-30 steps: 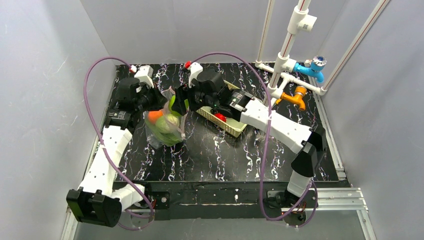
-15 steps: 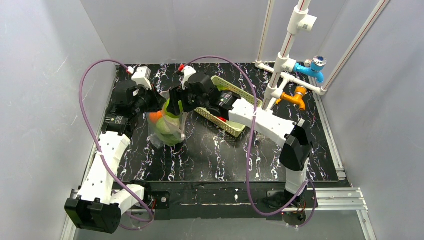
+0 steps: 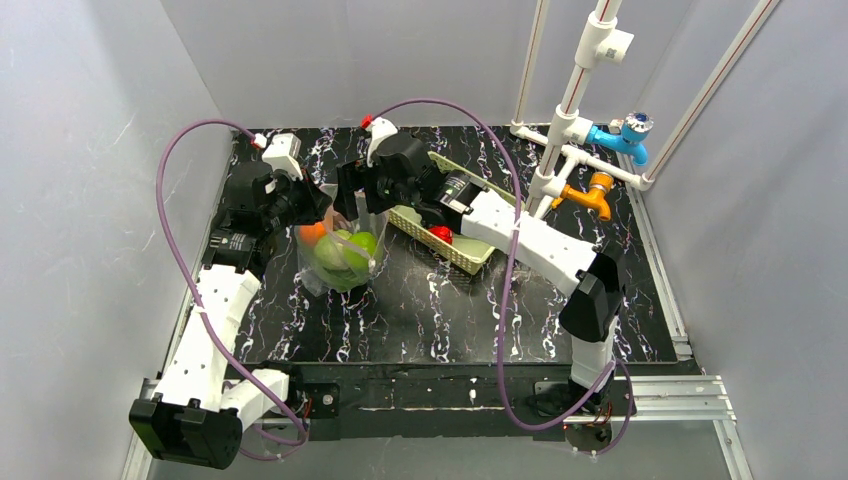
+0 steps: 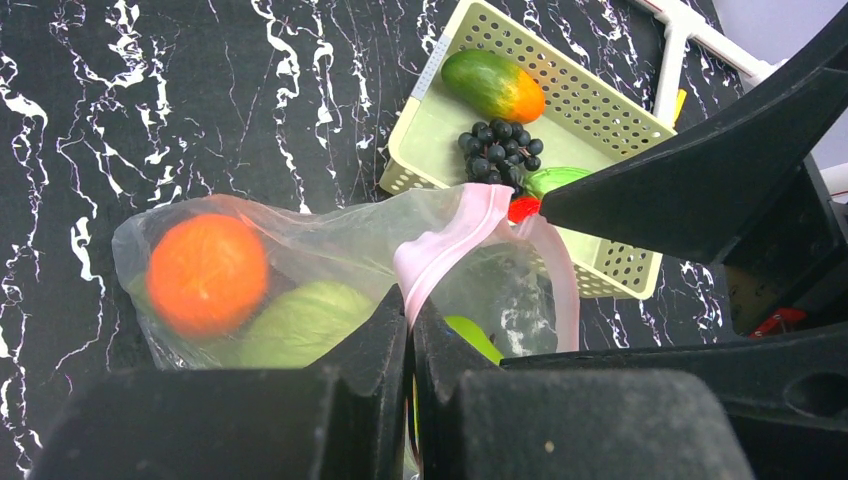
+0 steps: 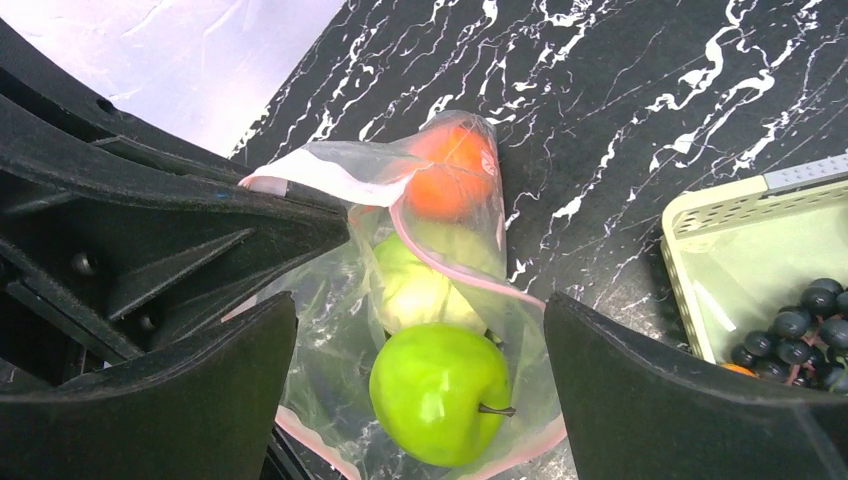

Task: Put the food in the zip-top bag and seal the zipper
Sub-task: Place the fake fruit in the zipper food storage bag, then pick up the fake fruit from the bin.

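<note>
work half done: zip-top bag (image 4: pixel 330 235) sits left of the basket (image 4: pixel 590 100), my left gripper (image 4: pixel 410 310) clamped on its pink zipper (image 4: pixel 450 240), my right gripper (image 5: pixel 420 310) spread wide and empty above. green apple (image 5: pixel 435 405), cabbage (image 5: pixel 415 285) and orange (image 4: pixel 207 272) are in; mango (image 4: pixel 493 85), grapes (image 4: pixel 498 155) and small red piece (image 4: pixel 520 207) wait in the basket. sealing, i judge, remains.

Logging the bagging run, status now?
Left pincer shut on zipper, holding zip-top bag mouth up. Right pincer open over it. Green apple and orange in bag; mango, dark purple piece in basket. Nothing blocking.
</note>
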